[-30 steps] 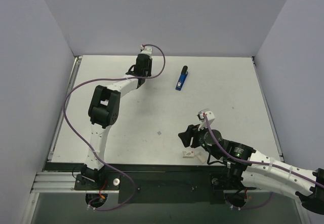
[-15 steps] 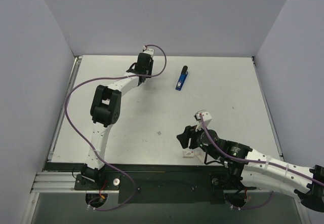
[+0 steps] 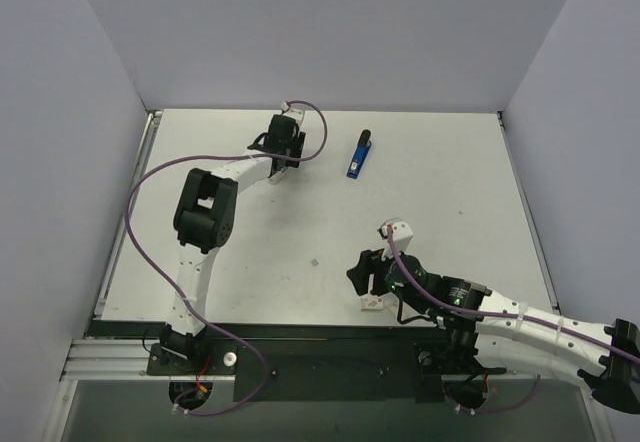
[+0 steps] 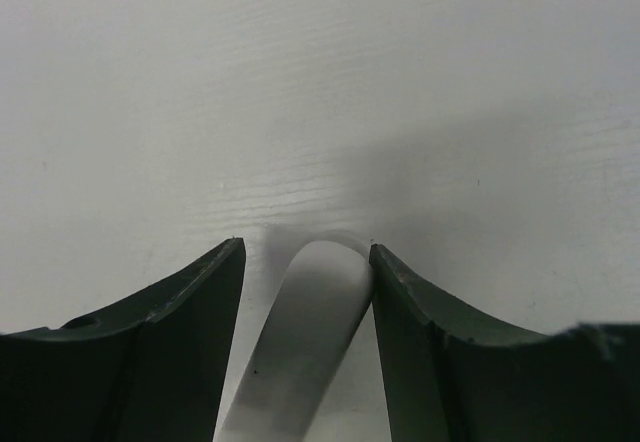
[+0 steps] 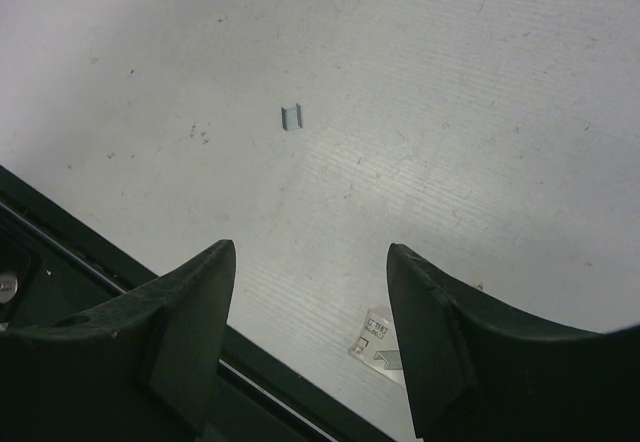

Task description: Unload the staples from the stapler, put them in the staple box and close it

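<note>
A blue stapler [image 3: 359, 155] lies at the back middle of the table. My left gripper [image 3: 284, 144] is to its left, pointing down at the table. In the left wrist view it [image 4: 305, 247] is open, with a white rounded elongated thing [image 4: 305, 342] between the fingers, touching only the right finger [image 4: 420, 342]. My right gripper [image 3: 362, 270] is open and empty low over the near part of the table [image 5: 310, 247]. One tiny silvery staple bit [image 5: 291, 116] lies ahead of it and also shows in the top view [image 3: 315, 261].
A small white labelled staple box [image 5: 383, 337] lies by my right finger near the table's front edge, and it shows in the top view too [image 3: 373, 304]. The dark front rail [image 5: 90, 262] runs just beyond the edge. Grey walls enclose three sides.
My right gripper has moved a little to the left, toward the front edge. My left wrist has shifted slightly toward the front.
</note>
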`<action>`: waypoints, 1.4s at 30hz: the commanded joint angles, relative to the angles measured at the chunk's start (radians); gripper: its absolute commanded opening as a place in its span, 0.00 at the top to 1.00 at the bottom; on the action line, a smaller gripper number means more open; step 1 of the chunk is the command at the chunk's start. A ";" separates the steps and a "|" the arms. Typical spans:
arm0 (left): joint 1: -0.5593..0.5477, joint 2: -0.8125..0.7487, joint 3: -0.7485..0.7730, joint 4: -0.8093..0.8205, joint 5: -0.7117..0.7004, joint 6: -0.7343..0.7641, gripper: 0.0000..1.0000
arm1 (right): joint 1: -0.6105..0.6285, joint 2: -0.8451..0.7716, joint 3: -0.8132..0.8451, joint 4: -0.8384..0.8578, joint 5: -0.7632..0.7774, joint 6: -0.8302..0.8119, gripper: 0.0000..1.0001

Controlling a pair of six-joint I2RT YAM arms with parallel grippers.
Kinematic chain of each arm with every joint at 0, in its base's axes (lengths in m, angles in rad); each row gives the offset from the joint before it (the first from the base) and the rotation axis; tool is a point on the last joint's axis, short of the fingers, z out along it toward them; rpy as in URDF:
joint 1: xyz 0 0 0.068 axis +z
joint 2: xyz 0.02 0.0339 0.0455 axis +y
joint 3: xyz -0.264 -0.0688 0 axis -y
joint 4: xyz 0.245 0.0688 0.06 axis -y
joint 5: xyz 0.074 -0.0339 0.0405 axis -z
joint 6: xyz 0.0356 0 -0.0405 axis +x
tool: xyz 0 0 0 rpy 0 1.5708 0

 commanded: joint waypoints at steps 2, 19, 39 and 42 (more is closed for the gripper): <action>0.009 -0.169 -0.050 0.033 -0.006 0.018 0.36 | 0.015 0.015 0.075 -0.030 0.014 -0.002 0.42; -0.031 -0.794 -0.475 0.014 0.025 -0.293 0.29 | 0.001 0.306 0.302 -0.172 -0.022 -0.141 0.34; -0.329 -1.424 -1.296 0.209 0.014 -0.552 0.29 | -0.395 0.661 0.614 -0.150 0.014 -0.023 0.32; -0.330 -1.408 -1.316 0.238 0.031 -0.555 0.28 | -0.473 0.772 0.713 -0.148 0.007 0.023 0.32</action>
